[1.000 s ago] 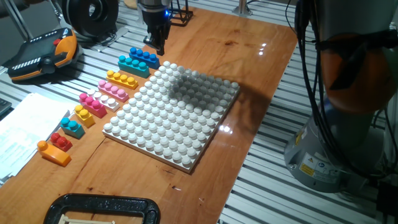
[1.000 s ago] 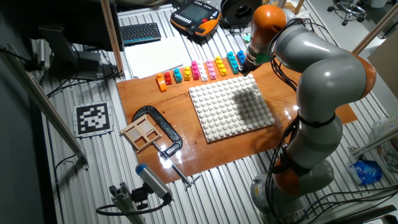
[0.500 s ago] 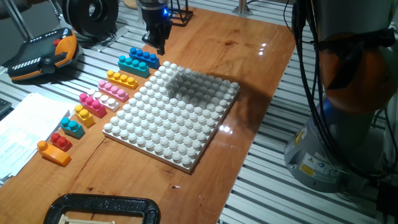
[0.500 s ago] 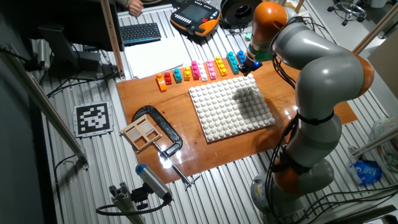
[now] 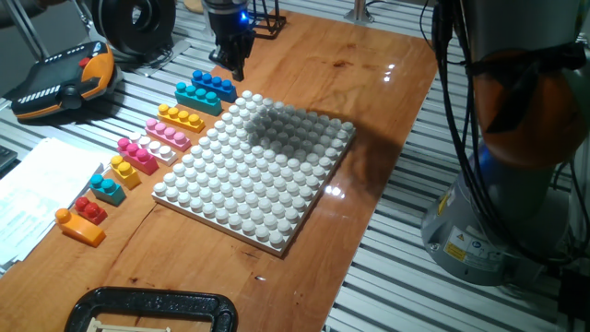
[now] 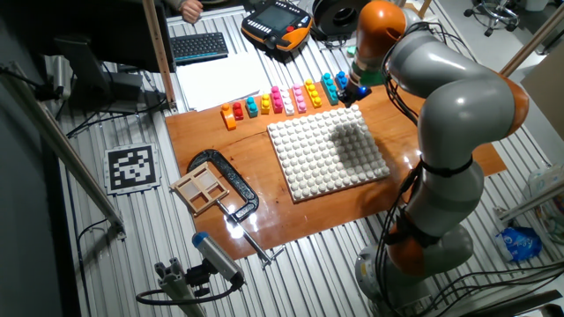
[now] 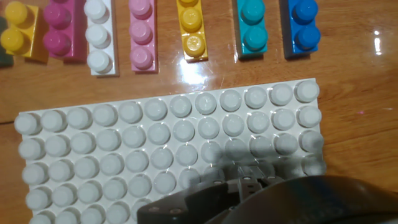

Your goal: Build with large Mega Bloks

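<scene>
A row of light, rigid Mega Bloks (image 5: 147, 152) lies on the wooden table (image 5: 369, 83) left of the white studded baseplate (image 5: 253, 171), best pinched across flat sides; the tool (image 5: 232, 65) hovers above the dark blue brick (image 5: 214, 85), fully closed.

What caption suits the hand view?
Gripper above white studded baseplate, facing a row of blocks on the wooden table.

Glossy plastic bricks (image 7: 252, 28), shiny varnished wooden table (image 5: 369, 83)
</scene>
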Available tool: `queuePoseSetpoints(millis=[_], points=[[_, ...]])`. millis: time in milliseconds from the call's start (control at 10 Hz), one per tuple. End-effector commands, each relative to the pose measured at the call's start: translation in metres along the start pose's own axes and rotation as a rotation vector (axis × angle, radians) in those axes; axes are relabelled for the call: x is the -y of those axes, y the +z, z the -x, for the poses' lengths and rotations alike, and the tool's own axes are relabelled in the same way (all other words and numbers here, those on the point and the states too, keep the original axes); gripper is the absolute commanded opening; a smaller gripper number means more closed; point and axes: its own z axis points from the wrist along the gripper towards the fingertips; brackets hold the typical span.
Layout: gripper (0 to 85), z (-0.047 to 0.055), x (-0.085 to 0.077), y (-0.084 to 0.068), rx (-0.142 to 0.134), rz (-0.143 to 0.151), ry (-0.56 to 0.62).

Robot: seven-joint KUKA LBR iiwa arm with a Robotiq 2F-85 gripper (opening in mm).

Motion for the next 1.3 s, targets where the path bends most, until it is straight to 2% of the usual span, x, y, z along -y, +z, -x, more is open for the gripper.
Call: queuePoseSetpoints(millis=[0, 100, 200, 300, 400, 700, 800, 900, 1000, 1100, 1200], points=[[0.0, 0.0, 0.0, -0.0001, 0.005, -0.001, -0.009], [0.0, 0.0, 0.0, -0.0001, 0.004, 0.011, -0.011], [0.0, 0.0, 0.0, -0.0001, -0.02, 0.047, -0.003], [0.0, 0.0, 0.0, -0.0001, -0.017, 0.039, 0.021], [0.0, 0.0, 0.0, -0.0001, 0.018, 0.032, 0.066], [0.0, 0.0, 0.0, -0.0001, 0.081, 0.061, 0.113], [0.0, 0.0, 0.0, -0.0001, 0.09, 0.063, 0.118], [0.0, 0.0, 0.0, -0.0001, 0.102, 0.047, 0.124], [0.0, 0.0, 0.0, -0.0001, 0.122, 0.008, 0.118], [0.0, 0.0, 0.0, -0.0001, 0.119, 0.024, 0.119], [0.0, 0.0009, 0.0008, 0.0004, 0.116, 0.025, 0.109]])
